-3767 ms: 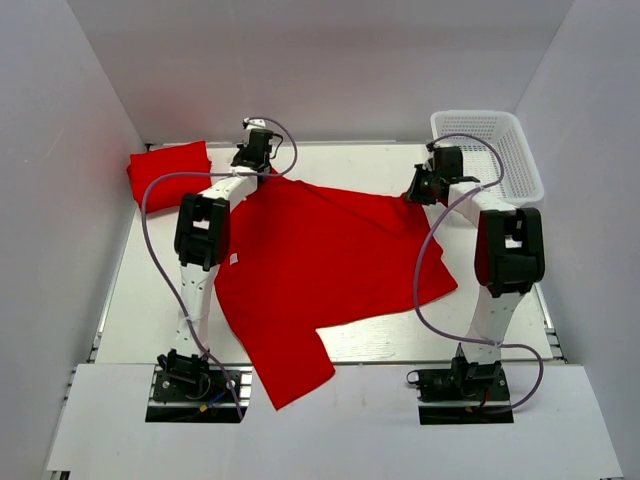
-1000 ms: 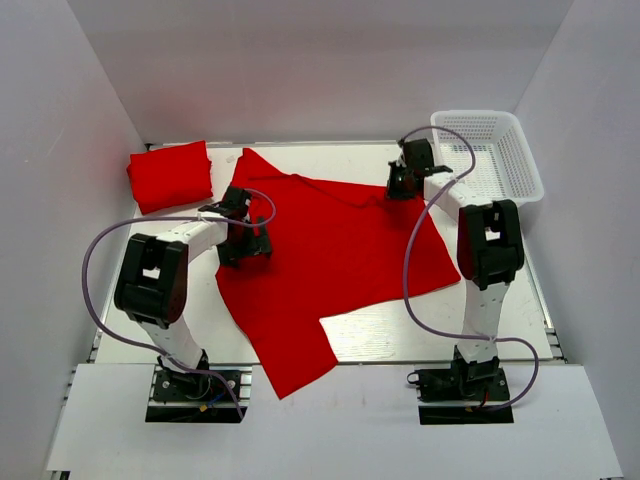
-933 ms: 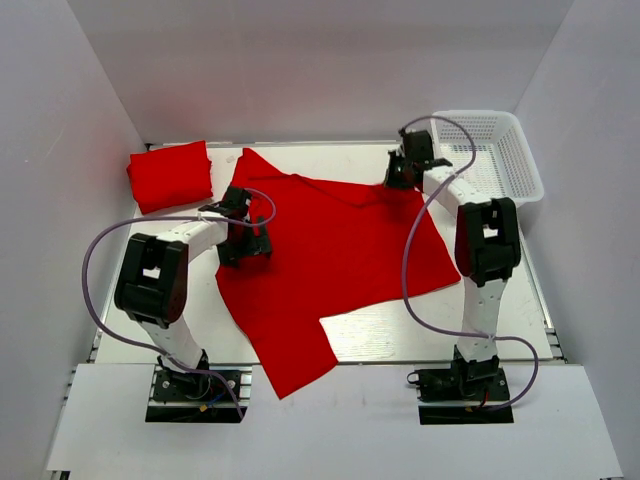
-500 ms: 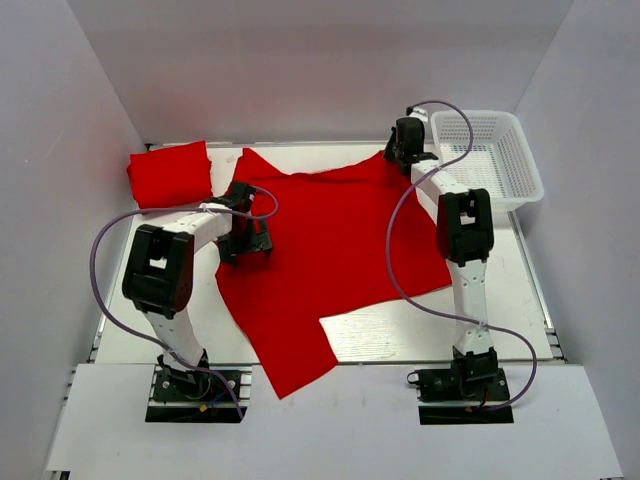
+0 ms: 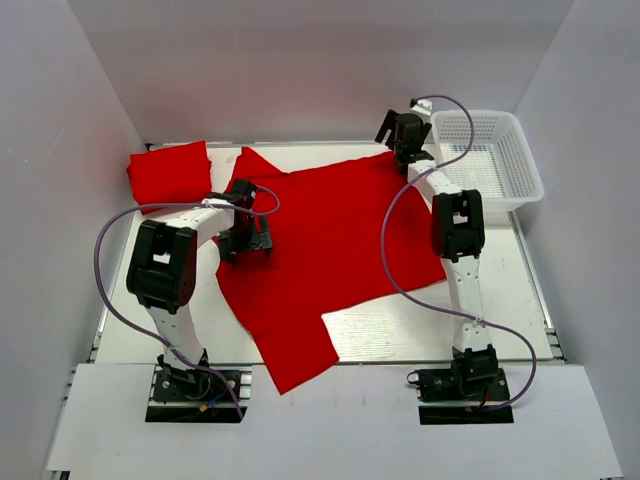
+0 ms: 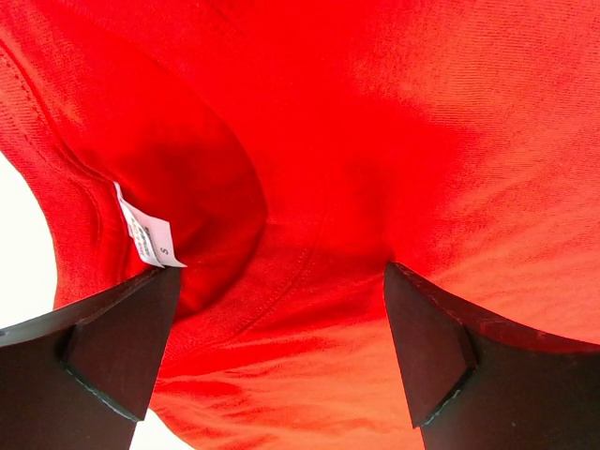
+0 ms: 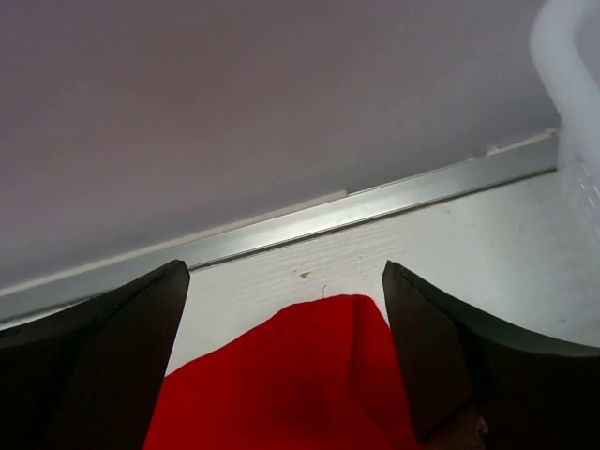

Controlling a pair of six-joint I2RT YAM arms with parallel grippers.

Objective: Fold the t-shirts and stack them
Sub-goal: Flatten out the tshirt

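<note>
A red t-shirt [image 5: 330, 240] lies spread open across the table, one sleeve reaching the near edge. A second red t-shirt [image 5: 168, 175] sits folded at the back left. My left gripper [image 5: 245, 245] hovers open over the spread shirt's left side; the left wrist view shows the collar with its white size label [image 6: 145, 234] beside the left gripper [image 6: 281, 347]. At the shirt's far right corner [image 5: 385, 160] my right gripper [image 5: 398, 140] stands open. That red corner [image 7: 319, 375] lies loose on the table between the fingers of the right gripper [image 7: 284, 314], not pinched.
A white lattice basket [image 5: 490, 150] stands at the back right, its rim [image 7: 562, 37] just right of my right gripper. The back wall and a metal table edge strip [image 7: 375, 202] run close ahead of it. Grey walls enclose both sides.
My right gripper carried the shirt's folded-over corner toward the back wall, flattening that side, then opened and released it. The left gripper has opened and moved to the shirt's left side.
</note>
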